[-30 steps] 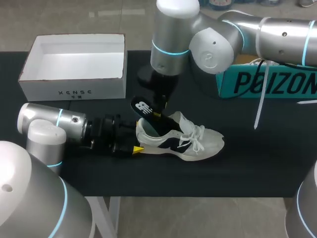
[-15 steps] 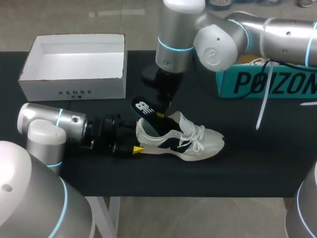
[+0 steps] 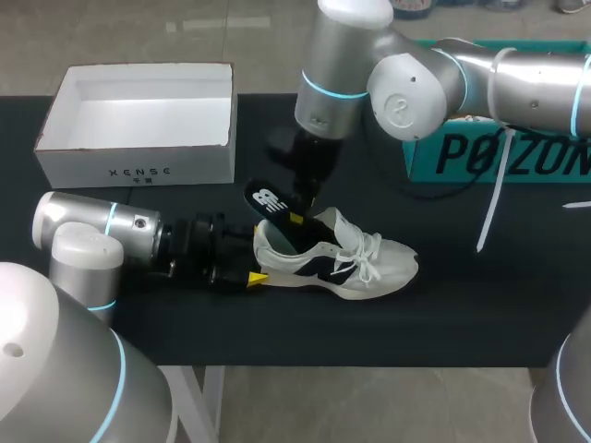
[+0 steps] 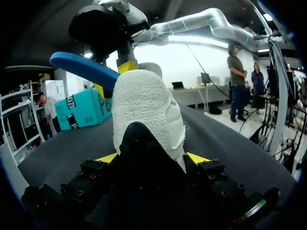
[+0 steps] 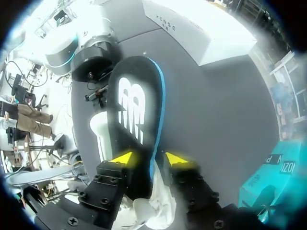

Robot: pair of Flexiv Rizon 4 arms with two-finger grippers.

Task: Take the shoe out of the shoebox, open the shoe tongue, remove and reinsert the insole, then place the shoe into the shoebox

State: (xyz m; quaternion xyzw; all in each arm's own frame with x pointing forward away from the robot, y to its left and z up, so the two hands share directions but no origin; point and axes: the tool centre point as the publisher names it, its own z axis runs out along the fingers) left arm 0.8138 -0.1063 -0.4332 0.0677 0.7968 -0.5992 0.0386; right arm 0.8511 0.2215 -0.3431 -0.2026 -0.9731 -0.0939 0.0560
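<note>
The shoe (image 3: 337, 258) is out of the box. It stands on its sole on the black table (image 3: 462, 314), near the open white box (image 3: 138, 171), and its heel points at your left arm.

Your left claw (image 4: 151, 158) pinches the heel from both sides, one yellow tip on each side. I think it does this so the shoe cannot slide or tip while the other arm works.

Your right claw (image 5: 148, 159) comes down from above and pinches the insole (image 5: 132, 110) by its two long edges, close to the mouth of the shoe. One end of the insole is down inside the shoe. The other end sticks up and out, toward the white box. So the insole is half in and half out, and I cannot tell if it is going out or back in.

The grip is low on the insole, so I think it will bend less there and go where you point it.

The white box has nothing in it, so the shoe can go there at the end.
</note>
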